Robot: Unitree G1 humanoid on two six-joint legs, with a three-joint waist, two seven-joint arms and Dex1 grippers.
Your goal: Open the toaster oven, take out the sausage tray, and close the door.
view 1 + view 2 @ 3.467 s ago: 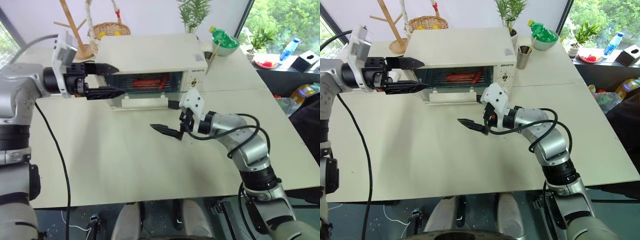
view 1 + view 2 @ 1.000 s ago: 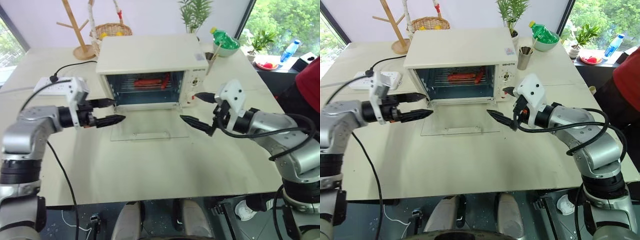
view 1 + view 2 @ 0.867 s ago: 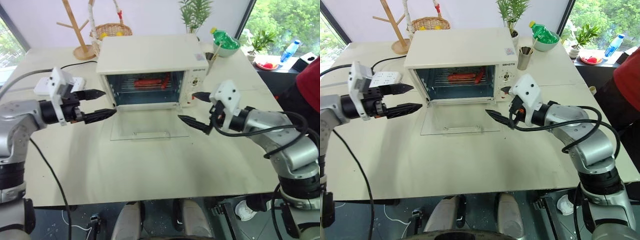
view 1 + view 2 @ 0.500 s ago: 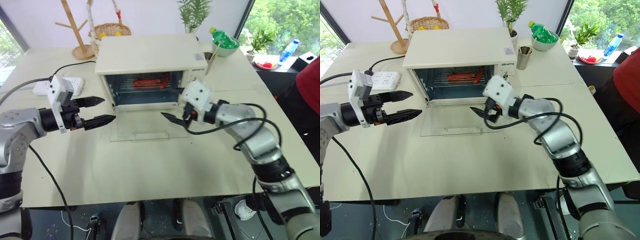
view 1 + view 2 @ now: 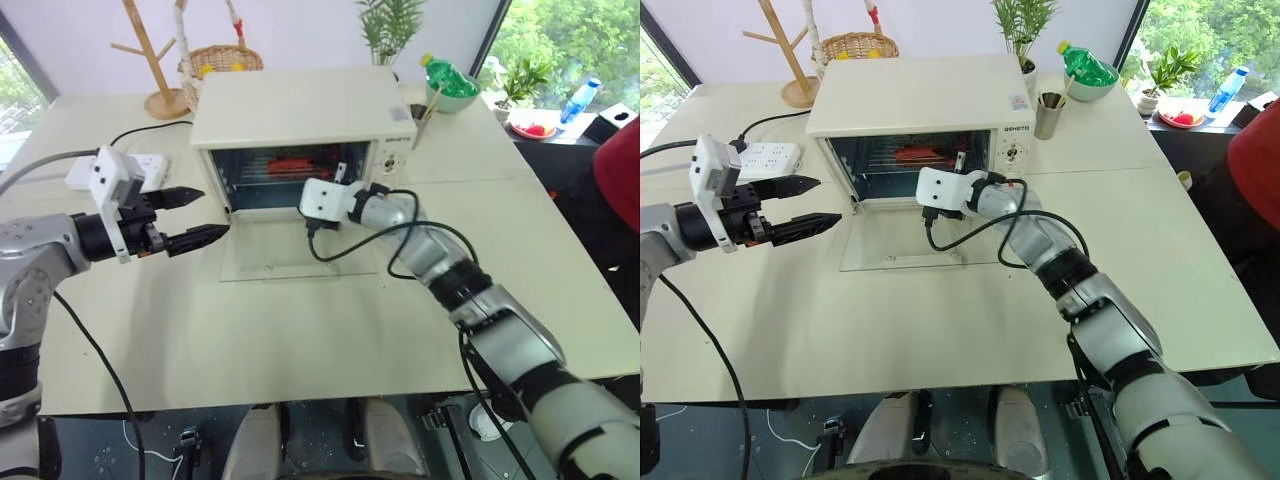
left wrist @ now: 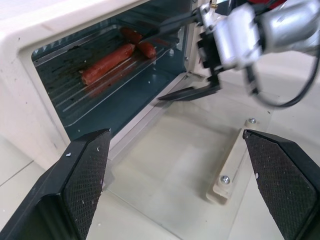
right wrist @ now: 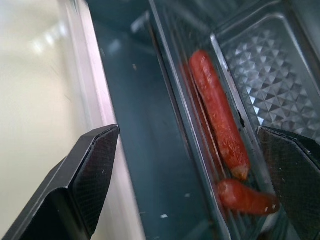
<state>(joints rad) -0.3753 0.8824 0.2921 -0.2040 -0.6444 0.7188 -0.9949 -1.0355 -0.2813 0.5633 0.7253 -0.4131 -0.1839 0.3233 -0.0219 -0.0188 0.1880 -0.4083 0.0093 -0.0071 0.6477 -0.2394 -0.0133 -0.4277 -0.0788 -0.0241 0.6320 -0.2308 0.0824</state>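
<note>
The cream-white toaster oven (image 5: 300, 105) stands at the table's middle back. Its glass door (image 5: 300, 255) lies flat on the table, bar handle (image 6: 232, 165) toward me. Inside, the silver sausage tray (image 7: 260, 85) holds red-orange sausages (image 7: 217, 115), also seen as sausages (image 6: 107, 62). My right gripper (image 6: 152, 67) is open at the oven mouth, one finger above the sausages, the other near the bottom lip, holding nothing. My left gripper (image 5: 215, 212) hovers open and empty just left of the oven's front corner.
A white power strip (image 5: 130, 165) and its cable lie at the left. A wooden stand (image 5: 150, 60) and a basket (image 5: 220, 60) are behind the oven's left. A metal cup (image 5: 1047, 115), a green bottle (image 5: 1085, 65) and a person's red sleeve (image 5: 620, 150) are at right.
My right gripper has swung left and forward from beside the control panel into the oven mouth, rolling so its fingers stand one above the other. The left gripper has moved lower and a little sideways.
</note>
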